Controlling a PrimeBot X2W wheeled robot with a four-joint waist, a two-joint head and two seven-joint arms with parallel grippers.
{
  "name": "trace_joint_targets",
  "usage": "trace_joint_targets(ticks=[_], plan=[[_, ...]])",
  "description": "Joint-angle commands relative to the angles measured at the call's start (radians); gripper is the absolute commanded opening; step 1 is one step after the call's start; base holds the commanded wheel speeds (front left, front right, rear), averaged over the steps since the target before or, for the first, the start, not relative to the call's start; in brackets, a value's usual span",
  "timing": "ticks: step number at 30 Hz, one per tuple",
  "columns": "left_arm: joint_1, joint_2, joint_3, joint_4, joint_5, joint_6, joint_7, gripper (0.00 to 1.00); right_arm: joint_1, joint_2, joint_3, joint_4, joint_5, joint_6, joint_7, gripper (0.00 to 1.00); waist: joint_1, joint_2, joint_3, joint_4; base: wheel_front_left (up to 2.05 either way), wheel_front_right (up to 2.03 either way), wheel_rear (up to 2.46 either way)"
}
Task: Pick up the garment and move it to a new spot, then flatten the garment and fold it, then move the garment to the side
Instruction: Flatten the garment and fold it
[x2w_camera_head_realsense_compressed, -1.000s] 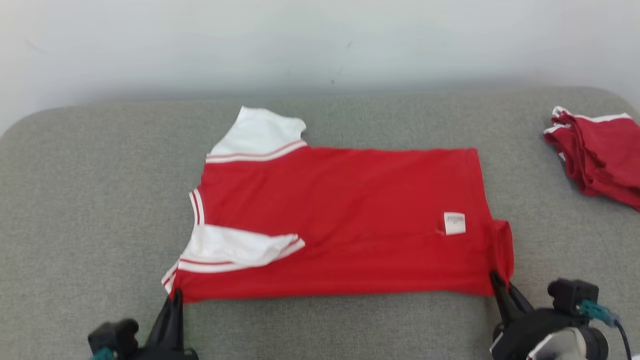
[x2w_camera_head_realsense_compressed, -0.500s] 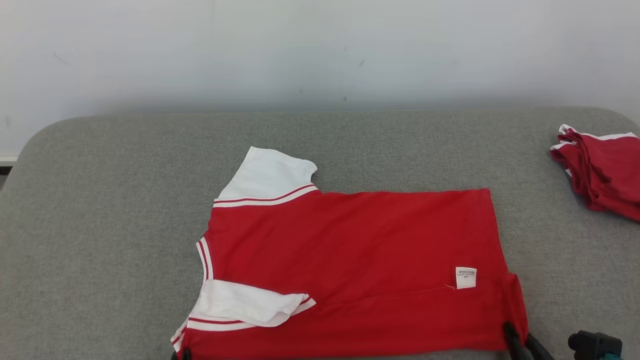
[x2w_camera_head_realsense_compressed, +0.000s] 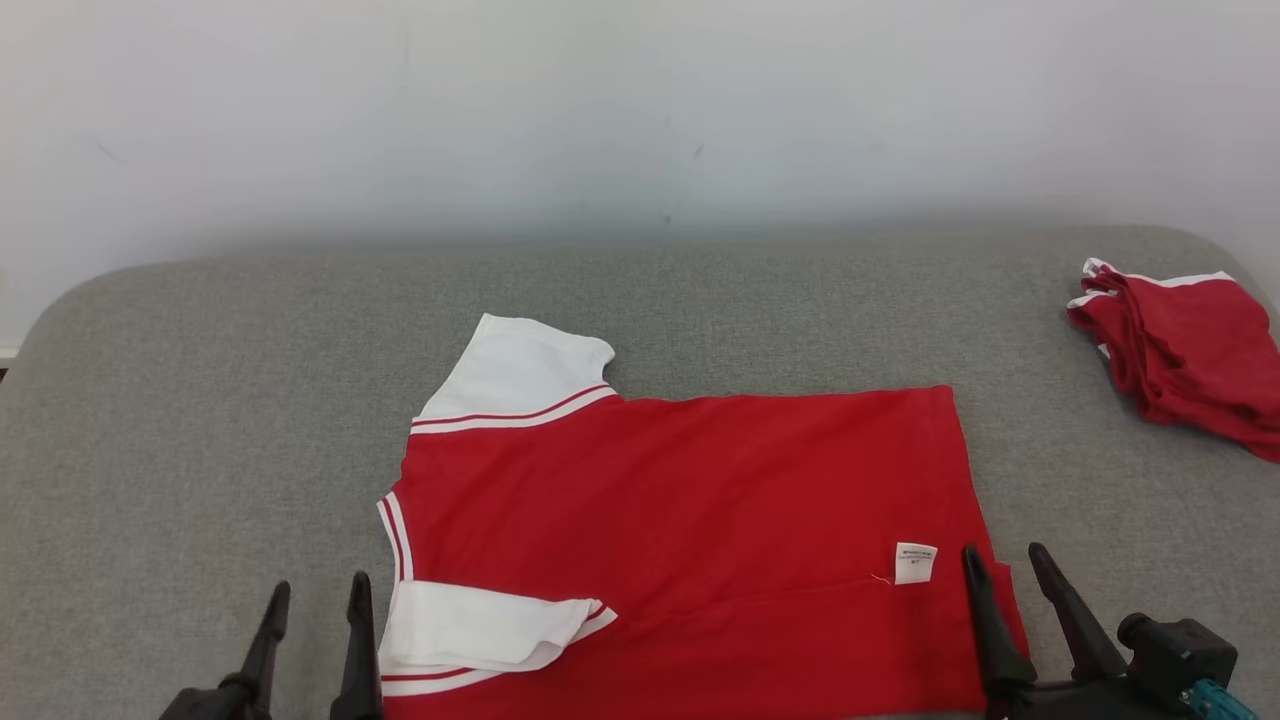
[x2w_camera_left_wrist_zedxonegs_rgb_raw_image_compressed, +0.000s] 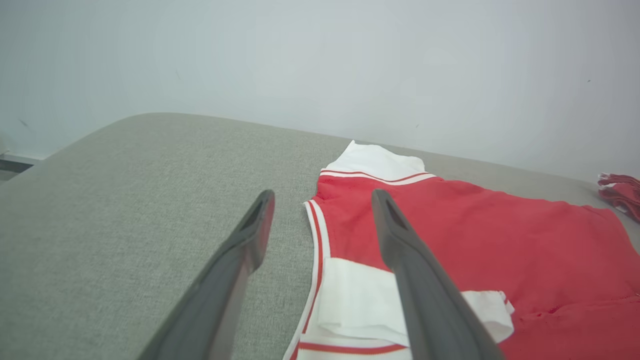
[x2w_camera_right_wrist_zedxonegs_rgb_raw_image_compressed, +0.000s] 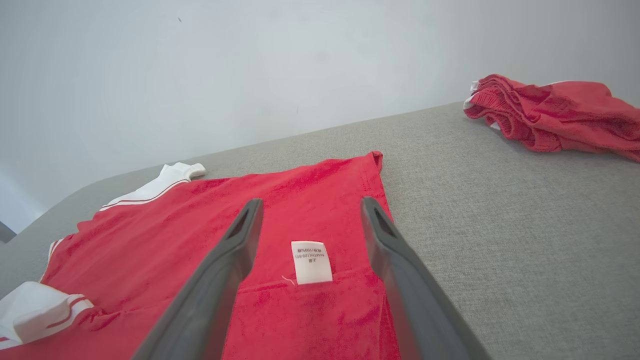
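Starting at the left: the left gripper (x2w_camera_head_realsense_compressed: 318, 590) is seen with its two fingers spread wide and nothing held between them. It's parked just off the collar end of the garment (x2w_camera_head_realsense_compressed: 700, 500), over the grey padded surface (x2w_camera_head_realsense_compressed: 180, 420). The garment is laid flat around the middle of that surface, toward the near edge. So the pick-up, the move and the flattening can pretty safely be judged as done.

A first fold looks to have been made too. The near sleeve (x2w_camera_head_realsense_compressed: 480, 625) is tucked in over the red body and the near long edge appears to be doubled over. The far sleeve (x2w_camera_head_realsense_compressed: 520, 365) is left sticking out toward the wall. What's probably left: the far side to be folded in, the length to be halved, and the bundle to be shifted aside.

Orientation-wise, the long axis is laid left to right across the head view. The striped neckline (x2w_camera_head_realsense_compressed: 392, 530) is pointed to the robot's left and the hem to its right, with a white label (x2w_camera_head_realsense_compressed: 915, 563) shown near the hem end.

Over that hem corner the right gripper (x2w_camera_head_realsense_compressed: 1003, 552) is held, jaws just as wide apart, nothing gripped. Further right, well apart from all this, a crumpled red pile (x2w_camera_head_realsense_compressed: 1180, 350) is left lying near the surface's edge.
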Motion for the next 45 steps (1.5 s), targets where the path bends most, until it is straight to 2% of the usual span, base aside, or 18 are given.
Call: trace_joint_targets(ticks=[1,6,11,18,23,35,39,45], plan=[[-0.011,-0.002,0.011,-0.027,0.039,0.007,-0.003,1.0,-0.009,0.006,-0.002,-0.015,-0.025,-0.003,-0.021,1.0,0.0,0.0,-0.006,-0.004,0.0,0.0,0.0],[-0.005,-0.001,0.046,-0.114,0.121,0.011,-0.003,1.0,-0.007,0.022,-0.032,-0.068,-0.083,-0.003,-0.052,1.0,0.0,0.0,-0.019,-0.013,0.0,0.0,0.0],[0.024,0.011,0.073,-0.153,0.138,0.0,-0.003,1.0,0.018,0.031,-0.07,-0.105,-0.11,-0.003,-0.056,1.0,0.0,0.0,-0.029,-0.019,0.0,0.0,0.0],[0.081,0.026,0.073,-0.183,0.136,-0.026,-0.003,1.0,0.073,0.039,-0.098,-0.145,-0.135,-0.003,-0.058,1.0,0.0,0.0,-0.035,-0.02,0.0,0.0,0.0],[0.106,0.029,0.089,-0.189,0.126,-0.028,-0.003,1.0,0.102,0.043,-0.107,-0.157,-0.143,-0.003,-0.058,1.0,0.0,0.0,-0.035,-0.014,0.0,0.0,0.0],[0.099,0.015,0.108,-0.147,0.112,-0.051,-0.003,1.0,0.085,0.049,-0.092,-0.117,-0.112,-0.003,-0.058,1.0,0.0,0.0,-0.026,-0.009,0.0,0.0,0.0],[0.008,0.068,0.096,-0.146,0.106,-0.066,0.023,1.0,0.022,0.03,-0.089,-0.086,-0.097,-0.003,-0.017,1.0,0.0,0.0,0.004,-0.018,0.0,0.0,0.0],[-0.222,0.185,0.029,-0.155,0.095,-0.084,0.161,1.0,-0.165,-0.01,-0.091,-0.008,-0.05,-0.003,0.112,1.0,0.0,0.0,0.093,-0.035,0.0,0.0,0.0]])
